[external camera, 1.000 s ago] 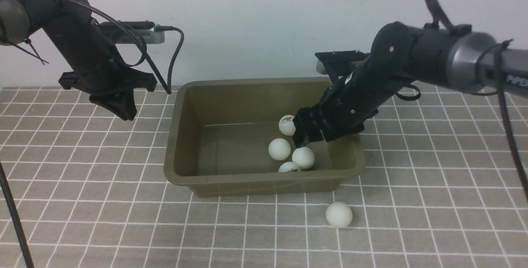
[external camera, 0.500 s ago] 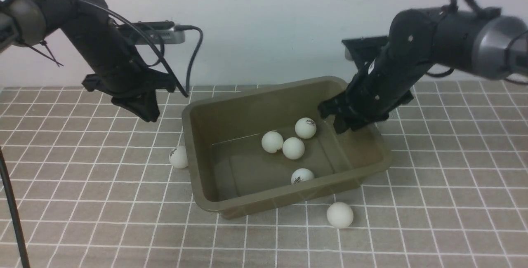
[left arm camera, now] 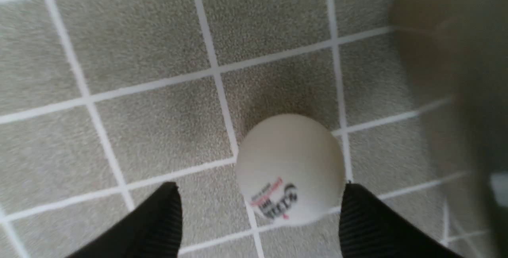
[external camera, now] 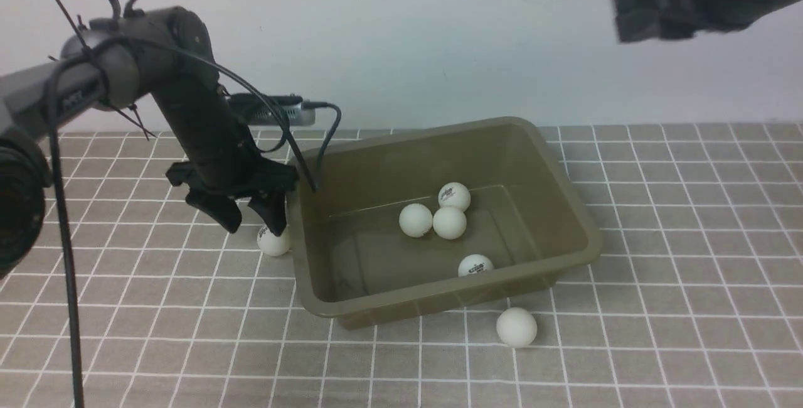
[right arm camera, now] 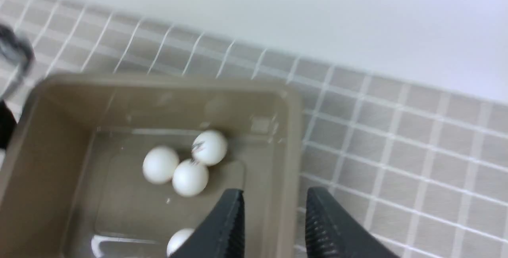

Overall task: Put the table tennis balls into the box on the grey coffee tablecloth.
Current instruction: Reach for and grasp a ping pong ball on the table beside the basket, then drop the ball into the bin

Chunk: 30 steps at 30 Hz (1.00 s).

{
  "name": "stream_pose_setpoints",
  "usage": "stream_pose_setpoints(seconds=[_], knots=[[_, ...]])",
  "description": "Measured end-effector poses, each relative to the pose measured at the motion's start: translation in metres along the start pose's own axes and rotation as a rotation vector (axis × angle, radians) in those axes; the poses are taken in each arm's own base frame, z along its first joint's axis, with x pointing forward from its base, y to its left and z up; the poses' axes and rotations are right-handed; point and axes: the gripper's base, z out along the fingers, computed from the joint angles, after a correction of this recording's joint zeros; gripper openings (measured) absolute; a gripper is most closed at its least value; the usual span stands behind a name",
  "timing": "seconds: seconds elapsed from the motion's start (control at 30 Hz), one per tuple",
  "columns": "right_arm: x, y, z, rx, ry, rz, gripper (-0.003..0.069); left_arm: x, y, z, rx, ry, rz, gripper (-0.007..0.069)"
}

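Left wrist view: the left gripper (left arm camera: pixel 260 194), jaws spread, straddles a printed table tennis ball (left arm camera: pixel 289 168) on the grey coffee tablecloth (left arm camera: pixel 151 131) beside the box (external camera: pixel 401 307), which holds four more balls (external camera: pixel 449 222). Right gripper (right arm camera: pixel 276 194) hangs parted, apparently empty; next should come a gentle close and a lift into the box

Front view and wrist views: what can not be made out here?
- Right gripper: front view, blurred, cut by the top edge.
- Ball beside the box: front view, top hidden by the left gripper.
- Ball's print: left wrist view, too blurred to read.
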Motion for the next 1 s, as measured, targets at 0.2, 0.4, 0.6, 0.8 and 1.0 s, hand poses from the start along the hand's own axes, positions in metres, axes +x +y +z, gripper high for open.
stream_pose_setpoints(seconds=[0.2,0.4,0.6,0.8,1.0], knots=[[-0.002,-0.013,-0.017,0.032,-0.033,0.028,0.0206,-0.001,0.002,0.019,0.009,0.037,-0.008,0.0481],[0.001,-0.016,-0.018,0.046,0.002,0.030,0.0206,-0.005,0.004,0.015,-0.024,0.022,0.009,0.0354],[0.009,-0.021,-0.018,0.092,0.083,0.004,0.0206,-0.016,-0.009,-0.051,-0.044,-0.168,0.037,0.0354],[0.014,-0.027,-0.020,0.167,0.143,-0.010,0.0206,-0.005,-0.069,-0.130,0.105,-0.377,0.152,0.0354],[0.017,-0.028,-0.020,0.179,0.180,-0.012,0.0206,-0.005,-0.115,-0.104,0.128,-0.313,0.261,0.0354]])
